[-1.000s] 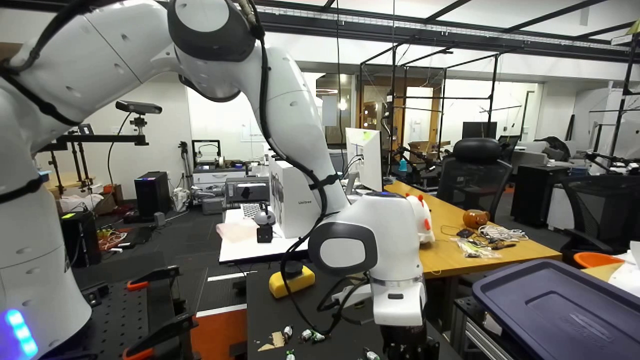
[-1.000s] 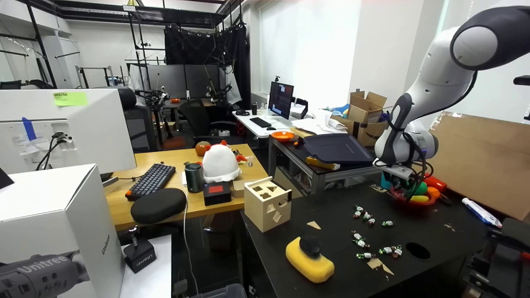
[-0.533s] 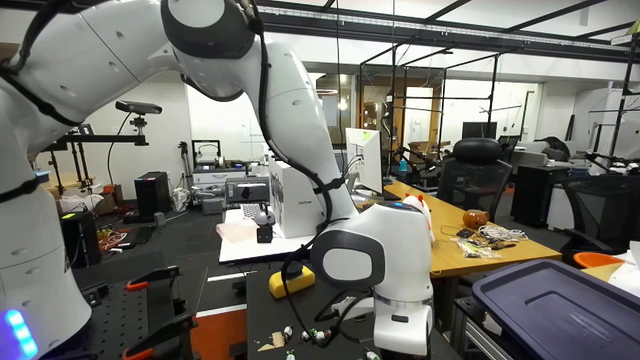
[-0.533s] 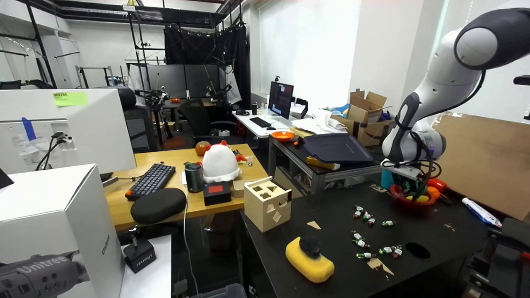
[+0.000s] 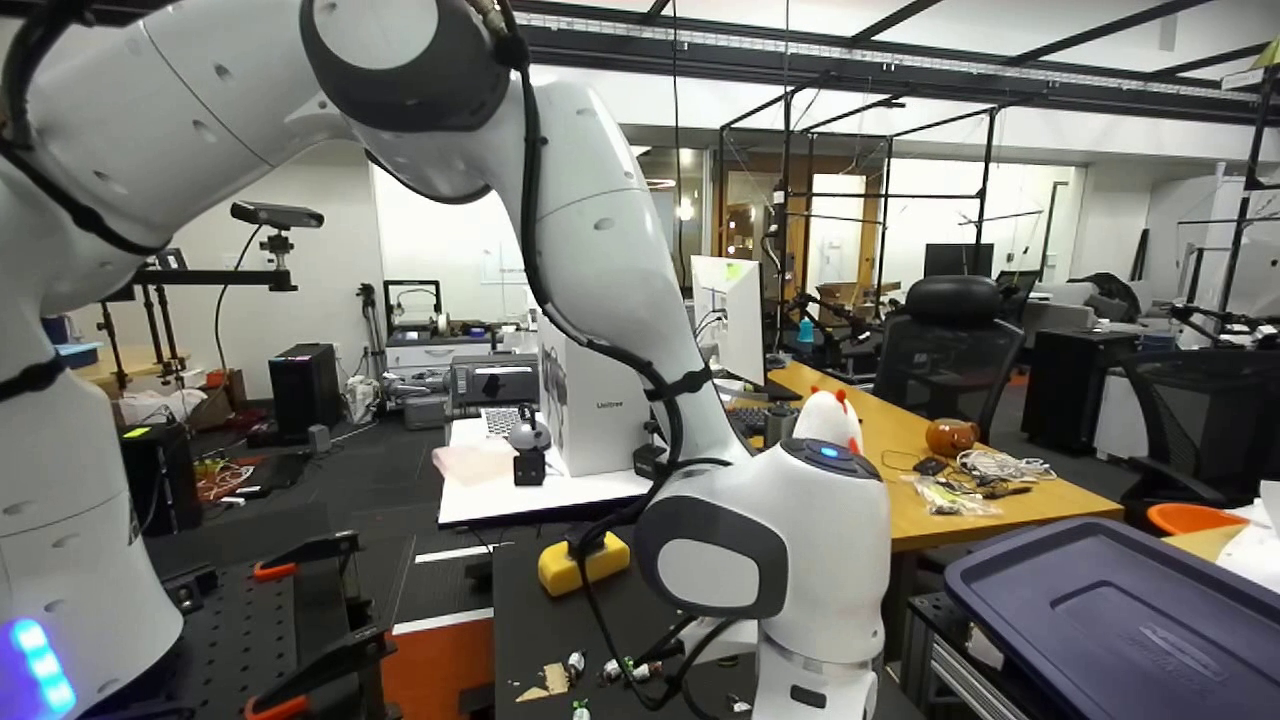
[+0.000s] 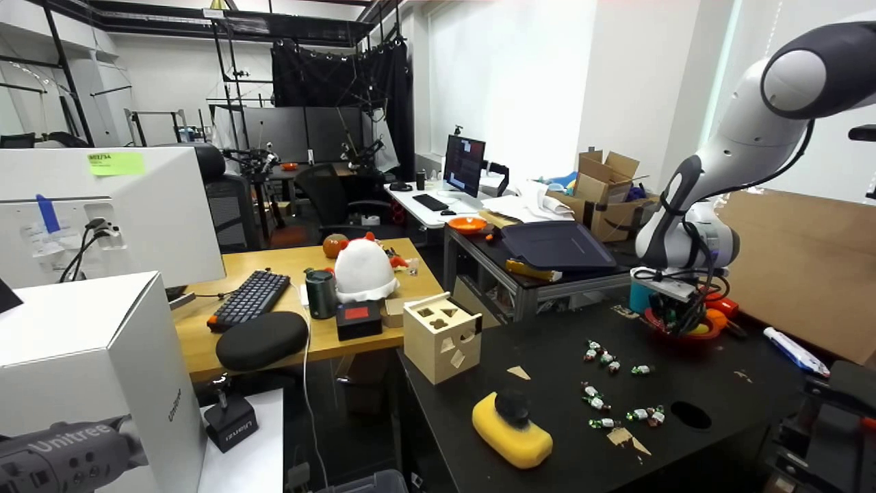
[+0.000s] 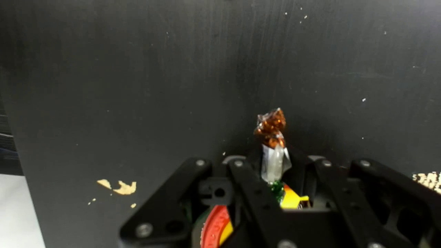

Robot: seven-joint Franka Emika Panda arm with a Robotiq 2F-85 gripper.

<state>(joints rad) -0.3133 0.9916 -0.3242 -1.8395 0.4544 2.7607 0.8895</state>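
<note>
My gripper [image 7: 275, 163] is shut on a wrapped candy [image 7: 274, 162] with a shiny orange-brown end, a white middle and a green end. The orange-brown end sticks out past the fingertips. Below the fingers, a red curved rim [image 7: 214, 225] with yellow inside and a yellow piece [image 7: 291, 198] show partly; I cannot tell what they are. In an exterior view the gripper [image 6: 679, 318] overlaps a red bowl [image 6: 706, 334] holding bright items, such as an orange piece [image 6: 717, 318]; its fingertips are hard to make out there. In another exterior view the fingers are below the frame.
Several wrapped candies [image 6: 594, 398] lie on the black table [image 6: 547, 363]. A yellow block with a black top [image 6: 512, 431], a wooden shape box [image 6: 441, 339], a teal cup [image 6: 640, 296] and a blue-white packet [image 6: 796, 352] stand there. A cardboard panel [image 6: 801, 267] stands behind.
The arm has come down and shifted right in both exterior views. In one, the hand has dropped past the bottom edge; in the other, the gripper now hides the green ball in the bowl.
</note>
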